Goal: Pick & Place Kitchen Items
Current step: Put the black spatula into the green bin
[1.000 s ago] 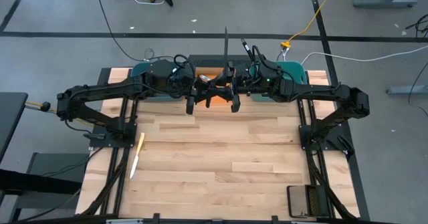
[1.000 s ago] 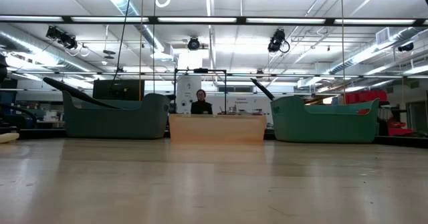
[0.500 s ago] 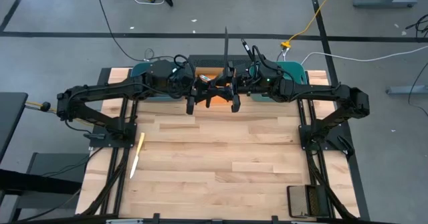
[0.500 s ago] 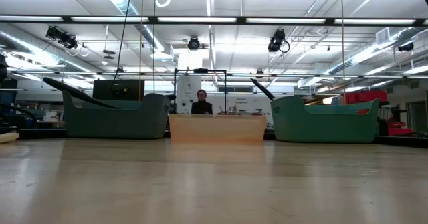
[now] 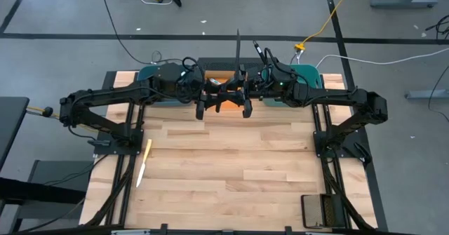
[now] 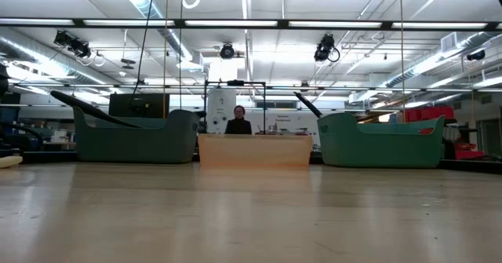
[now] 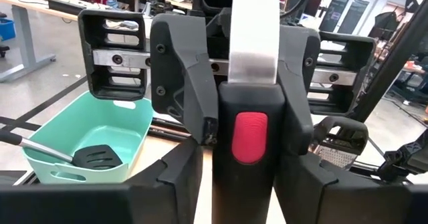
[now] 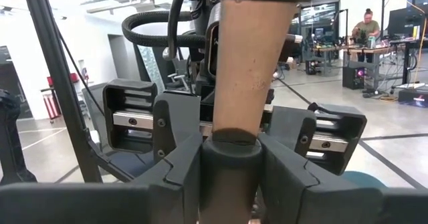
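Observation:
A knife with a black handle, a red patch (image 7: 249, 137) and a silver blade (image 7: 254, 30) stands upright, high over the orange bin (image 5: 223, 78) at the table's far middle. My two grippers meet at it level from either side. My right gripper (image 8: 231, 174) is shut on the handle. My left gripper (image 7: 244, 184) is open, with its fingers on either side of the same handle and a thin pale gap on one side. A yellow-handled knife (image 5: 144, 162) lies flat on the table at the near left. My right gripper pinches the knife's black handle (image 8: 231, 158) between its two fingers (image 7: 190, 83), just below where the blade begins. The fingers come in level from the table's right and lie across the handle. The knife stands upright with its blade up, lifted clear above the orange bin.
Two teal bins (image 6: 133, 137) (image 6: 380, 141) flank the orange bin (image 6: 255, 149) along the far edge, each with a black utensil handle sticking out. One teal bin holds a black slotted spatula (image 7: 97, 158). A dark tray (image 5: 323, 210) sits at the near right. A person sits beyond the table.

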You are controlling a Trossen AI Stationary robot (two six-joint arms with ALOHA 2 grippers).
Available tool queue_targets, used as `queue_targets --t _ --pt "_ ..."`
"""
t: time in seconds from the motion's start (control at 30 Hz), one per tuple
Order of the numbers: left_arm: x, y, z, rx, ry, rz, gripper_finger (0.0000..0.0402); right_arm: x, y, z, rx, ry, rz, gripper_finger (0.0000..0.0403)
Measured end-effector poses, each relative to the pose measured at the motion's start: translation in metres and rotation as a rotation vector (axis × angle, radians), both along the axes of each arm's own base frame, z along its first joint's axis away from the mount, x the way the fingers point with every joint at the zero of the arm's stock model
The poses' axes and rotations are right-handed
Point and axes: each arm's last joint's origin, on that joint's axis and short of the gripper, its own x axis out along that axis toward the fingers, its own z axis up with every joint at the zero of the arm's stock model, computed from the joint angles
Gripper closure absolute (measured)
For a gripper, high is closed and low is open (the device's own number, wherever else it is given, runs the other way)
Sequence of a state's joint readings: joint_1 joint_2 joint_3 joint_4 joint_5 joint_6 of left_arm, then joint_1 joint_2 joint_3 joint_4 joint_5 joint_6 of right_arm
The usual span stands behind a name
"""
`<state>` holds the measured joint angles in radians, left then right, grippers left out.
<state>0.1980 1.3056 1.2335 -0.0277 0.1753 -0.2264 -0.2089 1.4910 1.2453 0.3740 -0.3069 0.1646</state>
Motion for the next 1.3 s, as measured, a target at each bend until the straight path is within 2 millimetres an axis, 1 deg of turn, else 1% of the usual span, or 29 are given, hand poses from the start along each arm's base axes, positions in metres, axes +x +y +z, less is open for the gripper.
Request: queue_targets --t 0.13,0.53,1.07,1.3 --pt "0.0001 0.0001 -0.0001 0.002 0.001 0.001 0.0220 0.0000 0.0001 0.0000 0.001 0.000 0.001 0.0277" --pt "0.0000 0.0003 -0.0010 0.003 0.010 0.011 0.0201 0.0000 0.0000 -0.0004 0.004 0.003 0.001 0.0277" --pt "-0.0005 0.0008 -0.0047 -0.007 0.048 0.032 0.0124 0.0000 0.0000 -0.0006 0.008 0.005 0.002 0.0277" --pt "-0.0017 0.0005 -0.0044 -0.008 0.052 0.032 0.0109 0.0000 0.0000 -0.0005 0.007 0.004 0.002 0.0277"
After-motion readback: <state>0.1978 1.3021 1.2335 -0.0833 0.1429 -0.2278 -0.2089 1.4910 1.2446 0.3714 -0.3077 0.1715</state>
